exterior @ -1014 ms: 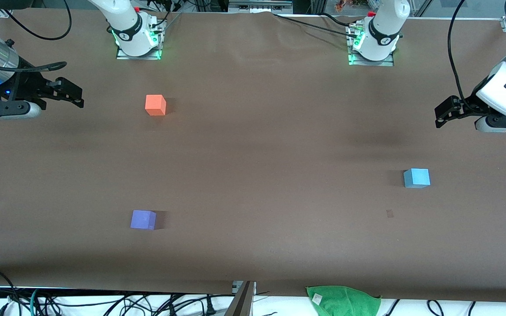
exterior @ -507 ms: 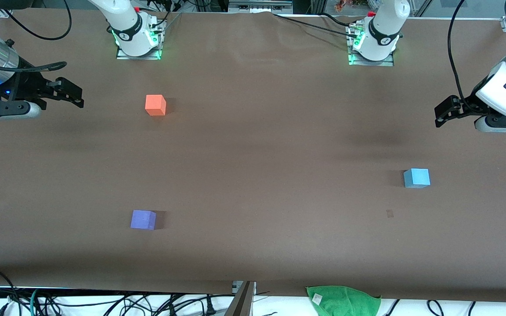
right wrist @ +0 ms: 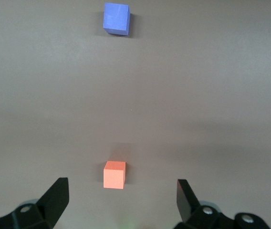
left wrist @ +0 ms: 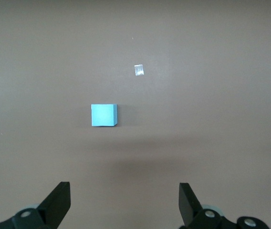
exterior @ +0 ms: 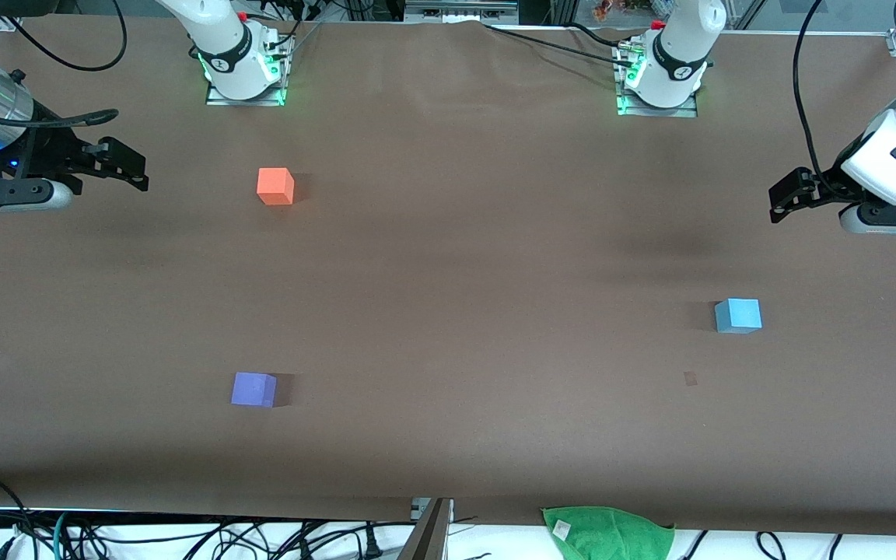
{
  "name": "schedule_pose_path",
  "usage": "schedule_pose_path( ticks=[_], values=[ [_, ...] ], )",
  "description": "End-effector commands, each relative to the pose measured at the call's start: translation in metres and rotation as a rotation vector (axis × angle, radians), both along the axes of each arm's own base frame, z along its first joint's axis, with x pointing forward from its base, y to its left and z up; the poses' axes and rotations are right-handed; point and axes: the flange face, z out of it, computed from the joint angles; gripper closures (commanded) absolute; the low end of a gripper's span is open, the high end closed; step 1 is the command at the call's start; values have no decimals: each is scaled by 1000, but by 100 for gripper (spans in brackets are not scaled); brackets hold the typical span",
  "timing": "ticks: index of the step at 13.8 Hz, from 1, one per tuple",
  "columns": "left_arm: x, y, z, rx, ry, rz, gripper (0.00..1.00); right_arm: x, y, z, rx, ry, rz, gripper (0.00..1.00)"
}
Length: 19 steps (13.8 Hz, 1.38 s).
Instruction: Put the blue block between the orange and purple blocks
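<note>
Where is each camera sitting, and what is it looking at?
Front view: high across the table, facing both arms' bases; shows the orange block, purple block, blue block, the open left tool and open right tool.
Left wrist view: on the left arm, looking down past its own fingertips at the blue block.
Right wrist view: on the right arm, looking past its fingertips at the orange and purple blocks.
Front and wrist views share the blocks.

Sky-blue cube sits flat at mid-right of the front view; orange cube upper left; violet-purple cube lower left.
</note>
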Motion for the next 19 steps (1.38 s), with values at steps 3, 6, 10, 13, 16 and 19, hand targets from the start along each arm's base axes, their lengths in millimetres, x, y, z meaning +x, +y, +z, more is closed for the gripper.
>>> schedule_pose_path(
  ticks=[3,6,10,13,16,19],
  values=[
    [1,0,4,-14,10,-2,0,0,-3,3,-3,5,10,1],
    [10,3,-18,-13,50,1,0,0,-3,3,-3,5,10,1],
    [49,25,-93,10,135,19,0,0,-3,3,-3,5,10,0],
    [80,67,-177,6,165,72,0,0,-4,3,-3,5,9,1],
    [100,81,-233,-3,108,22,0,0,-4,3,-4,5,6,1],
    [105,97,-271,-10,90,9,0,0,-4,3,-4,5,3,1]
  ],
)
